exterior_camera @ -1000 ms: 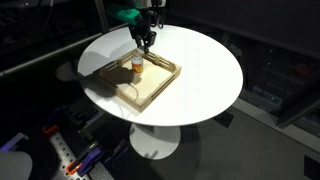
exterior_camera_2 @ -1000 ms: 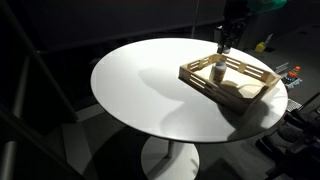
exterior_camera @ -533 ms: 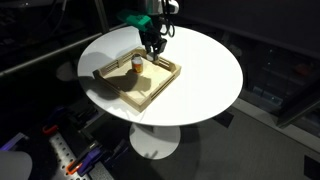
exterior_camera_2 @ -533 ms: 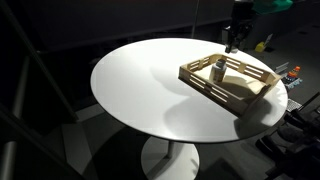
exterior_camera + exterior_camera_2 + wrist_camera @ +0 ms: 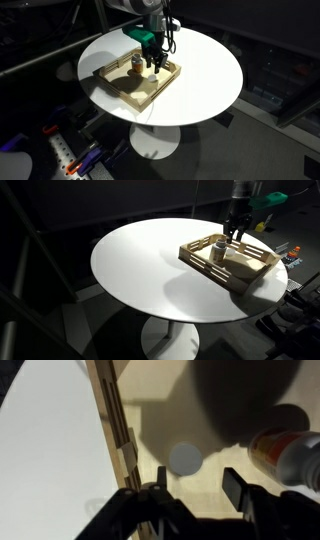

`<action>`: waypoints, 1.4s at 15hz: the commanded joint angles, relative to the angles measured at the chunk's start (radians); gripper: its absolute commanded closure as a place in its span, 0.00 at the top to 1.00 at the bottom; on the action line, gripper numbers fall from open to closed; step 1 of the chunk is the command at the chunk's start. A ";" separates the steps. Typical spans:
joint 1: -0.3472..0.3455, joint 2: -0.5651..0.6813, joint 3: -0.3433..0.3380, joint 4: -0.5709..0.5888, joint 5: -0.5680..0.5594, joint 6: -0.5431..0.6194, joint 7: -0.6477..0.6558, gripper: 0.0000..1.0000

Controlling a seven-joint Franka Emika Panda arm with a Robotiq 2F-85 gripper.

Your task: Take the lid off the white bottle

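- Wrist view: my gripper [image 5: 196, 478] comes in from the bottom edge. Its two dark fingers [image 5: 233, 485] are spread wide apart and grip nothing.
- The lid [image 5: 186, 458], a small flat white disc, lies on the floor of the wooden tray [image 5: 150, 395]. It sits just ahead of my fingertips, roughly in line with the gap between them and apart from both.
- The white bottle [image 5: 285, 452] shows at the right edge of that view, with an orange band and a whitish part. It is partly cut off by the frame and stands just beyond the finger on that side.
- The slatted tray wall [image 5: 115, 430] runs diagonally down the left of the wrist view, with the round white table [image 5: 45, 450] outside it.
- A broad dark shadow [image 5: 245, 395] covers the tray floor above the lid and bottle.
- In both exterior views my gripper [image 5: 155, 68] [image 5: 236, 242] hangs low inside the tray [image 5: 140, 92] [image 5: 215, 268], close beside the bottle [image 5: 134, 67] [image 5: 217, 249].
- The bottle stands upright on the tray floor.
- From those views the lid shows as a small white disc, but I cannot tell how the bottle's top looks.
- The tray rests on the table [image 5: 205, 70] [image 5: 150, 265], off centre, toward one edge.
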 commanded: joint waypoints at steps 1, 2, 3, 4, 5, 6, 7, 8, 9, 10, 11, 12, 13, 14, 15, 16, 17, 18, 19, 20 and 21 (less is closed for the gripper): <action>-0.002 0.007 0.000 0.036 -0.005 -0.036 0.011 0.90; -0.001 -0.005 0.002 0.030 -0.004 -0.033 0.008 0.96; -0.001 -0.013 0.004 0.029 -0.003 -0.031 0.006 1.00; 0.001 -0.023 0.006 0.028 -0.002 -0.039 0.003 1.00; 0.001 -0.033 0.010 0.029 0.001 -0.052 -0.003 1.00; 0.003 -0.042 0.013 0.031 0.001 -0.066 -0.005 1.00; 0.005 -0.053 0.016 0.032 0.000 -0.086 -0.004 1.00; 0.006 -0.065 0.018 0.035 -0.001 -0.111 -0.003 1.00; 0.007 -0.078 0.021 0.037 0.000 -0.134 -0.006 1.00; 0.009 -0.093 0.023 0.038 -0.002 -0.159 -0.006 1.00; 0.011 -0.109 0.025 0.038 -0.006 -0.185 -0.006 1.00; 0.013 -0.128 0.027 0.037 -0.011 -0.211 -0.006 1.00; 0.013 -0.146 0.029 0.037 -0.014 -0.236 -0.009 1.00; 0.014 -0.165 0.031 0.037 -0.013 -0.258 -0.008 1.00; 0.014 -0.185 0.033 0.035 -0.013 -0.277 -0.012 1.00; 0.015 -0.209 0.035 0.030 -0.019 -0.287 -0.011 1.00; 0.015 -0.226 0.037 0.030 -0.021 -0.299 -0.010 1.00; 0.014 -0.241 0.040 0.031 -0.019 -0.311 -0.013 1.00; 0.014 -0.254 0.043 0.032 -0.018 -0.321 -0.015 1.00; 0.013 -0.264 0.045 0.032 -0.018 -0.329 -0.017 1.00; 0.012 -0.272 0.048 0.033 -0.015 -0.336 -0.021 1.00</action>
